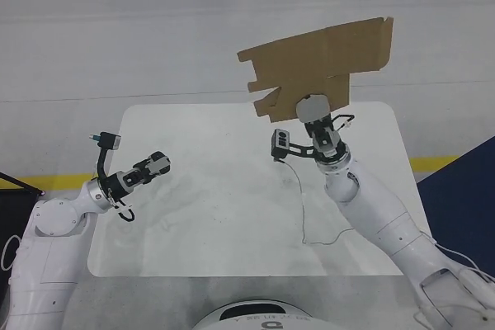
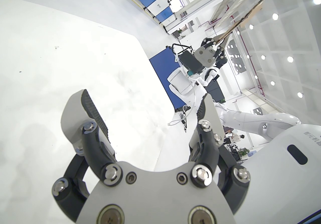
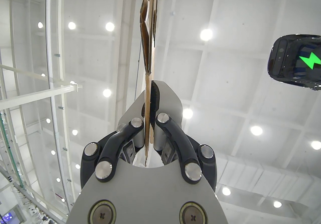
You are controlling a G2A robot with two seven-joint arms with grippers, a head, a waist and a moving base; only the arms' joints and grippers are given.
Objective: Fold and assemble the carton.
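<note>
Pinching the flat carton [image 1: 330, 54] aloft: right tool [image 1: 313, 108].

Carton [image 1: 322, 58] above table's [image 1: 231, 214] far right edge; left arm [image 1: 115, 186] over left side.

The carton [image 1: 322, 54] is plain brown cardboard, paler tan along its cut edges. The table [image 1: 214, 235] is white, marked with faint grey scuffs and a few dark specks. The left gripper [image 2: 145, 99] has pale grey fingers with black ribbed pads, black links and silver bolt heads. The right gripper [image 1: 313, 109] has the same grey, black and silver. A thin white cable [image 1: 302, 206] hangs over the table. Off the table's left edge a yellow stripe [image 1: 33, 181] crosses the pale grey floor, and off its right edge is a dark blue panel [image 1: 470, 190].
</note>
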